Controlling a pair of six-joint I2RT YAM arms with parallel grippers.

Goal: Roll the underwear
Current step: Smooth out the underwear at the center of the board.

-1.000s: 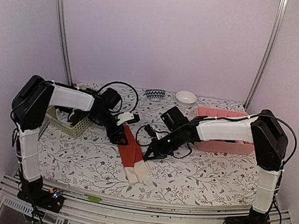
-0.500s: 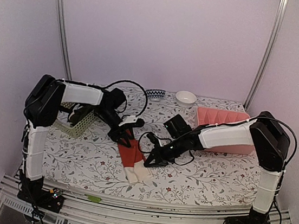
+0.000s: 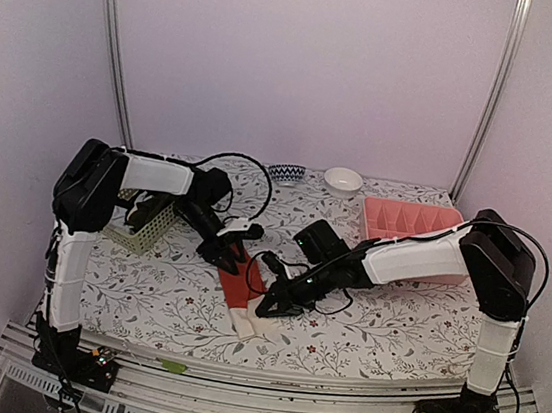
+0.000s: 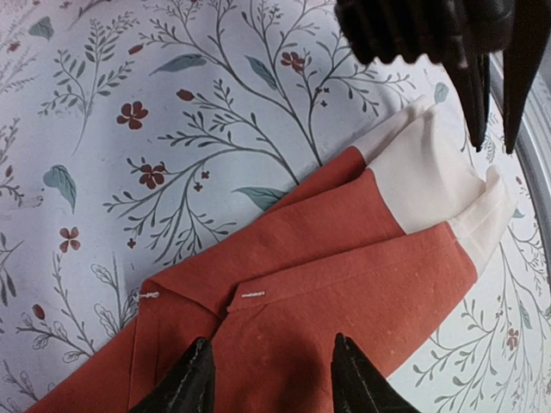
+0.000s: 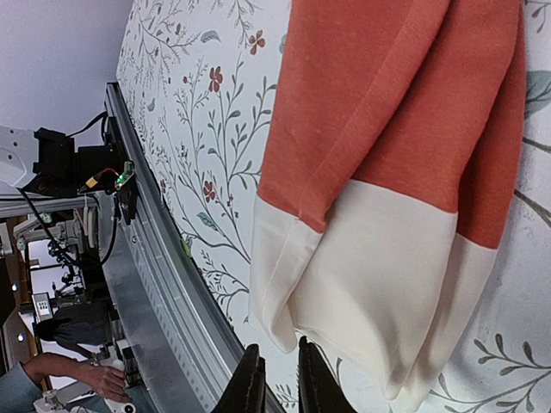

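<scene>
The red-orange underwear (image 3: 233,286) lies folded into a long strip on the flowered table, its cream-white end (image 3: 249,322) toward the front edge. My left gripper (image 3: 231,256) is open, its fingertips resting on the red far end (image 4: 344,258), one on each side of the fold. My right gripper (image 3: 266,308) hovers at the cream end (image 5: 379,284), its jaws only a narrow gap apart with nothing between them, beside a folded corner of the cloth. The right gripper's black fingers also show at the top of the left wrist view (image 4: 430,34). The black underwear is not in view.
A pale green perforated basket (image 3: 142,227) stands at the left behind my left arm. A pink divided tray (image 3: 410,221) stands at the back right. A patterned bowl (image 3: 286,175) and a white bowl (image 3: 343,180) sit at the back. The metal front rail (image 5: 164,284) is close to the cream end.
My left gripper has moved forward and right onto the red end. My right gripper has moved toward the front, down to the cream end. The garment has stayed in place.
</scene>
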